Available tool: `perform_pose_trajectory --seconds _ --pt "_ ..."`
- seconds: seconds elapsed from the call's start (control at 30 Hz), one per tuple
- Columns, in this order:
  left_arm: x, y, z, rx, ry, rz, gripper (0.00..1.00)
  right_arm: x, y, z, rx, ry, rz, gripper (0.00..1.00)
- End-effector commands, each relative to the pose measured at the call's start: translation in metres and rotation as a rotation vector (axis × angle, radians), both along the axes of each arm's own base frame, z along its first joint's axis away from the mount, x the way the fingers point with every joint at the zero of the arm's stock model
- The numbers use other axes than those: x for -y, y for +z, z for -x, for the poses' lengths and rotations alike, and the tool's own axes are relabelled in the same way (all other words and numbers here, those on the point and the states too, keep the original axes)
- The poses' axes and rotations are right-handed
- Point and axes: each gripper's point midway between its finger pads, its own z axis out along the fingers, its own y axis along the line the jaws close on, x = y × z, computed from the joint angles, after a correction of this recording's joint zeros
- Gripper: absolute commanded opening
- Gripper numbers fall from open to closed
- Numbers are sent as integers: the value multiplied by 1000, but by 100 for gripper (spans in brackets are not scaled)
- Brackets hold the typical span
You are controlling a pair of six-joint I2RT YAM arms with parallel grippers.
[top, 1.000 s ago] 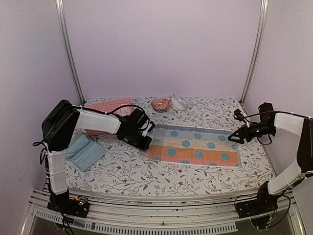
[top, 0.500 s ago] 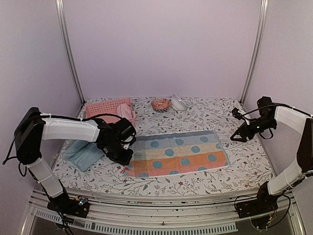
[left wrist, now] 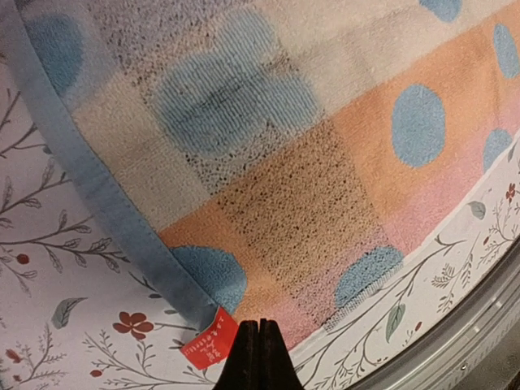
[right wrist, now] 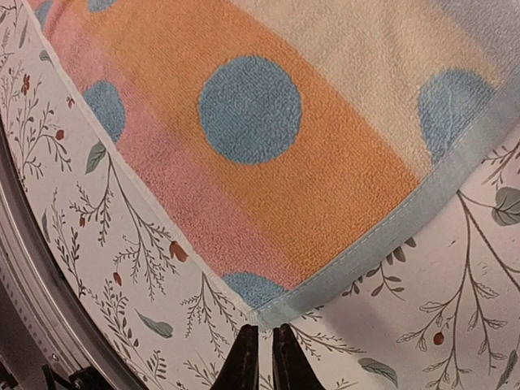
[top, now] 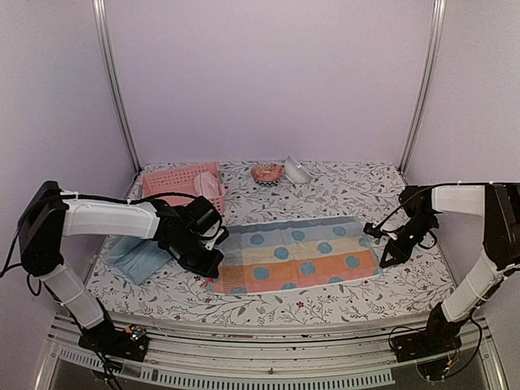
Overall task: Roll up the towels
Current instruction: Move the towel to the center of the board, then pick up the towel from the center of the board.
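The light blue towel with orange and white bands (top: 296, 256) lies spread flat mid-table. My left gripper (top: 213, 264) is low at its front left corner. In the left wrist view its jaws (left wrist: 257, 325) are shut, tips resting on the towel's (left wrist: 325, 162) front edge beside a red tag (left wrist: 207, 341). My right gripper (top: 382, 260) is down at the front right corner. Its jaws (right wrist: 266, 329) are nearly shut, just above the towel's (right wrist: 325, 146) hemmed corner tip. A pale teal towel (top: 138, 256) lies folded at the left. A pink towel (top: 209, 187) sits in the basket.
The pink perforated basket (top: 166, 179) stands at the back left. A small orange bowl (top: 266, 172) and a white object (top: 296, 171) sit at the back centre. Metal rails run along the table's front edge (top: 268, 329).
The patterned towel has slid left and toward the front with my left gripper. My right gripper has dropped from the far right to the towel's front right corner and closed.
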Motion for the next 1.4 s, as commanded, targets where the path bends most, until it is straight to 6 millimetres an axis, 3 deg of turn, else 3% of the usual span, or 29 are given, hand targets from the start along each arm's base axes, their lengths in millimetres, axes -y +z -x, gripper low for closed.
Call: perform_pose_trajectory --seconds 0.0,0.2,0.43,0.7,0.93,1.07,1.13,1.17,1.23,1.37 --pt "8 -16 21 -76 -38 36 0 6 -18 9 -20 22 61 8" --pt "-2 -41 44 -144 -52 -39 0 9 -42 23 -74 35 91 8" --pt "-23 -52 57 -173 -18 -106 0 27 -60 54 -145 58 181 7" --pt "-22 -51 74 -182 -62 -120 0 49 -53 86 -171 116 290 6" --pt "-32 -40 86 -191 -110 -148 0 54 -29 95 -183 145 310 5" --pt "-3 -2 62 -90 -185 -67 1 37 1 74 -126 147 215 9" --pt "14 20 49 -35 -230 -22 10 23 22 57 -82 147 143 20" --pt "20 28 45 -18 -255 -12 15 18 33 45 -42 142 117 29" --pt "24 40 34 14 -277 -20 24 10 53 16 49 120 87 37" --pt "22 60 -14 143 -190 -21 38 -7 81 -44 193 17 8 41"
